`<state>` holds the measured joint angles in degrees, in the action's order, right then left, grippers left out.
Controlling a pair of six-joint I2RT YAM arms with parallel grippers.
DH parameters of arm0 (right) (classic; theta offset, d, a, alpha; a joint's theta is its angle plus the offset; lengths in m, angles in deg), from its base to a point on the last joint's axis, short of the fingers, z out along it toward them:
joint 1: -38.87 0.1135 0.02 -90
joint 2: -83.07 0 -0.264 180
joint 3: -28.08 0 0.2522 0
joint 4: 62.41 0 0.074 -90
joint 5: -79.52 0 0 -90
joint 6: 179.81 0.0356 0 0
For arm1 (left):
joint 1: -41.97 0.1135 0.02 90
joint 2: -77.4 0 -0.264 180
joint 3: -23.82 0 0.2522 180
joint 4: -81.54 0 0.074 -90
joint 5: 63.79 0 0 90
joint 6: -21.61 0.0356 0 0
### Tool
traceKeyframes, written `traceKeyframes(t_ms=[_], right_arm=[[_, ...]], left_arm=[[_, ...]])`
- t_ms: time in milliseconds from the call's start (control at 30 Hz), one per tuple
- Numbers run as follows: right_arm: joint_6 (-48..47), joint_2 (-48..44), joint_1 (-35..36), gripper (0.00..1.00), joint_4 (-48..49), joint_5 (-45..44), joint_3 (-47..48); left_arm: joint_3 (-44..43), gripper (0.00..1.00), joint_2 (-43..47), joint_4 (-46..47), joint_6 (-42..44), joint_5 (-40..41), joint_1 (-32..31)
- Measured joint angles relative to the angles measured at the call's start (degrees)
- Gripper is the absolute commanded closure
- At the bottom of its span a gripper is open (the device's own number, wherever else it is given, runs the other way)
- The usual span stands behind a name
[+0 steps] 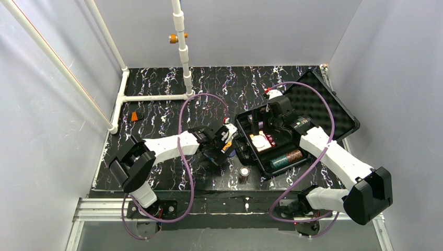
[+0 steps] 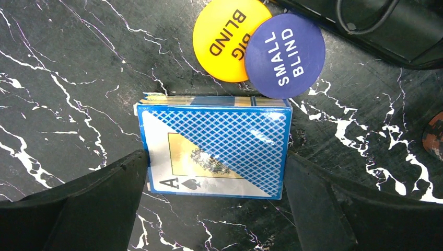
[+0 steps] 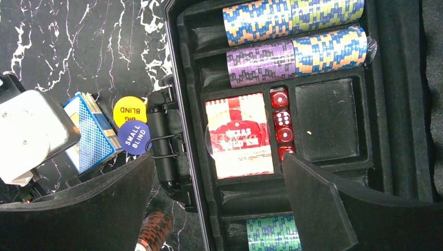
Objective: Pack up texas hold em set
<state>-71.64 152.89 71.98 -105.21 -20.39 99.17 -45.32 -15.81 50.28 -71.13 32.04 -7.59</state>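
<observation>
Left side, my left gripper (image 2: pixel 217 209): jaws wide apart, the two black matte fingers (image 2: pixel 94 209) flanking the near end of the blue deck (image 2: pixel 214 146). I cannot tell if either pad touches it. The grip has not closed.

Blue deck: one, a glossy rectangular box with blue cross-hatch print and an ace of spades corner. It lies flat on the table (image 1: pixel 156 89), which is black with white marble veining.

Just beyond the deck are two flat round discs. One is a yellow button (image 2: pixel 219 42) lettered BIG BLIND, the other a blue button (image 2: pixel 284 55) lettered SMALL BLIND. The blue laps over the yellow's edge, and its rim meets the deck's far edge.

Further right, one loose chip stack (image 1: pixel 244 174) stands as a short cylinder on the table, just outside the case.

Case (image 3: pixel 180 104): black hard plastic, rectangular, open, with a moulded compartment tray. Its lid (image 1: pixel 318 104) lies back, lined with egg-crate foam.

Inside I count three chip rows (image 3: pixel 292 21), ribbed edges in mixed colours, two at one end and one at the other. One red deck (image 3: pixel 239 137) sits in its well. Four red dice (image 3: pixel 282 117), translucent cubes, line up beside it.

My right gripper (image 3: pixel 217 204) hangs over the tray, jaws spread wide, holding nothing.
</observation>
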Motion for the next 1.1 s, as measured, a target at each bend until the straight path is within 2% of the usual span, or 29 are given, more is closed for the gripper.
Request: traceKeyframes(t_ms=[100,233,367,400,433,700,967,1033,1100], right_arm=[[0.0,0.0,0.0,0.00,0.0,0.0,0.0],[-0.1,0.0,0.0,0.00,0.0,0.0,0.0],[-0.1,0.0,0.0,0.00,0.0,0.7,0.0],[-0.2,0.0,0.0,0.00,0.0,1.1,0.0],[-0.2,0.0,0.0,0.00,0.0,1.5,0.0],[-1.1,0.6,0.0,0.00,-0.5,8.6,0.3],[-2.2,1.8,0.1,0.00,-0.9,16.3,0.3],[-2.5,1.9,0.5,0.00,-0.8,17.4,0.3],[-3.1,2.2,1.7,0.00,-0.9,17.9,0.4]], left_arm=[[0.0,0.24,0.0,0.0,0.2,-0.5,0.1],[0.0,0.29,0.1,0.1,0.3,-1.1,0.2],[0.3,0.16,0.9,0.1,0.3,-2.5,0.6],[0.6,0.05,1.3,0.0,0.3,-3.1,0.7],[0.7,0.02,1.7,-0.3,0.2,-3.7,0.7],[1.3,0.02,6.7,-5.7,-0.2,-9.5,0.3],[0.0,0.02,19.2,-11.0,0.1,-10.4,0.6],[-0.6,0.02,23.6,-11.8,0.3,-9.8,2.5],[-1.1,0.02,27.5,-12.2,0.4,-9.0,7.2]])
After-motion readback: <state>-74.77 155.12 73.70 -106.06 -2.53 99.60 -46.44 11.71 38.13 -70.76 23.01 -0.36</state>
